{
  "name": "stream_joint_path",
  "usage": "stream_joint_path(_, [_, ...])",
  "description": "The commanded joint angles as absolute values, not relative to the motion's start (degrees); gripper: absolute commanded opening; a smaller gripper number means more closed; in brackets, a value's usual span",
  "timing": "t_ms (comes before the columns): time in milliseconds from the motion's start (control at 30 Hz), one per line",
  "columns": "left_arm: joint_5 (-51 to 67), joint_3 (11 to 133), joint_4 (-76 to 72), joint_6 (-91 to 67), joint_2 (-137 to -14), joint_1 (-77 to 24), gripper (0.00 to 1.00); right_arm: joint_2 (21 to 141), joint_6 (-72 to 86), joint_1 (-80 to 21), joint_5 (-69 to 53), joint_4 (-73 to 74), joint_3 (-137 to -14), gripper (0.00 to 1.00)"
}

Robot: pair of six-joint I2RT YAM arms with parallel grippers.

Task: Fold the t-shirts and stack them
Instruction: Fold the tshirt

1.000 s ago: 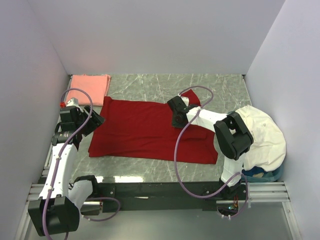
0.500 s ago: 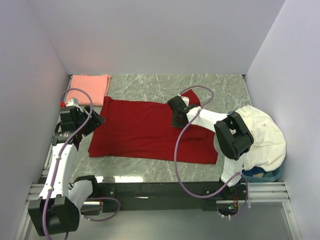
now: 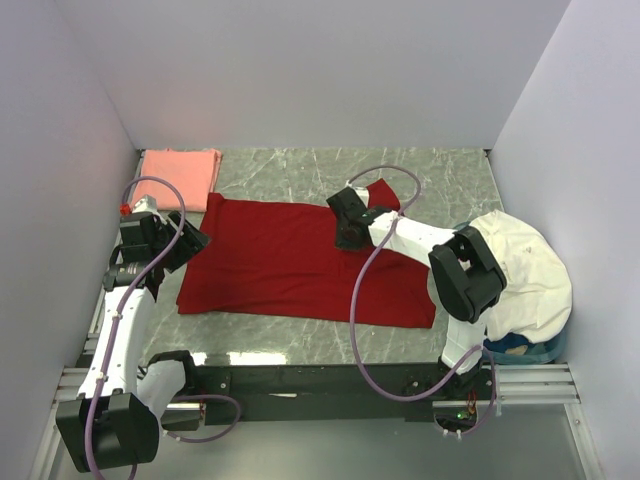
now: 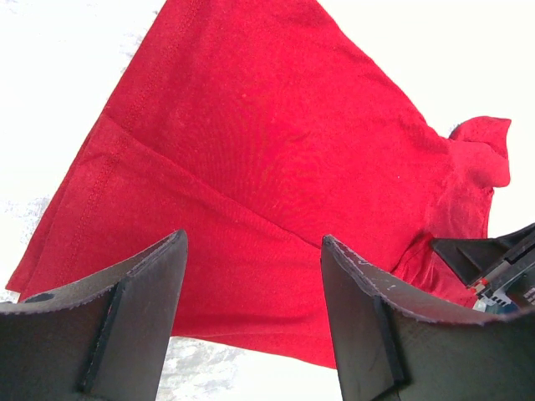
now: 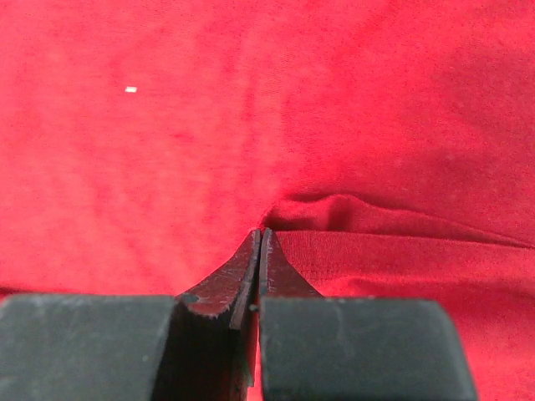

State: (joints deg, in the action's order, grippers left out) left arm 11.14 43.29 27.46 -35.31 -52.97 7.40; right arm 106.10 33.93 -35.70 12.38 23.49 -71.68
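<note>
Two shirts share the marbled table (image 3: 440, 170). The deep red t-shirt (image 3: 270, 265) is by far the bigger spread: it lies opened out flat across the middle, its stitched hem at the left arm's end. A white cloth heap (image 3: 525, 270) sits off the red shirt's right end, well clear of the work. The salmon-pink t-shirt (image 3: 180, 165) is already a small neat rectangle just beyond the red shirt's far left corner; I cannot tell whether the two touch. So the pink one looks done, and the step in hand is folding the red one. The right gripper (image 3: 345, 232) is down on the red shirt toward its far right end. In its own wrist view the right gripper (image 5: 261, 238) has its fingers pressed tight together, with a puckered ridge of red cloth and a seamed edge gathered at the tips, so it appears to have a pinch of fabric. The left gripper (image 3: 190, 243) hangs above the red shirt's left edge, and in its wrist view (image 4: 251, 251) its fingers stand wide apart with nothing between them. The next move probably calls for lifting that pinch only enough to clear the layer beneath. It would then be carried across the red shirt without dragging the whole garment, perhaps with the left fingers taking the hem.
</note>
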Motion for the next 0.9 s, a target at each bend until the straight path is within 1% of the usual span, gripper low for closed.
stream_joint_path(0, [11.34, 42.63, 26.45, -34.28, -52.47, 7.21, 0.71, 106.08, 33.14, -36.74, 13.09, 22.32, -75.32, 0.0])
stream_joint_path(667, [11.95, 42.54, 26.28, -34.19, -52.91, 7.12, 0.71, 111.35, 30.41, -38.93, 12.22, 20.48, -77.08, 0.0])
stream_joint_path(800, [12.04, 42.54, 26.28, -34.19, -52.91, 7.12, 0.71, 111.01, 29.01, -39.11, 11.43, 19.34, -76.38, 0.06])
stream_joint_path(867, [12.04, 42.63, 26.28, -34.19, -52.91, 7.21, 0.72, 110.65, 28.57, -39.37, 10.99, 18.55, -76.11, 0.07])
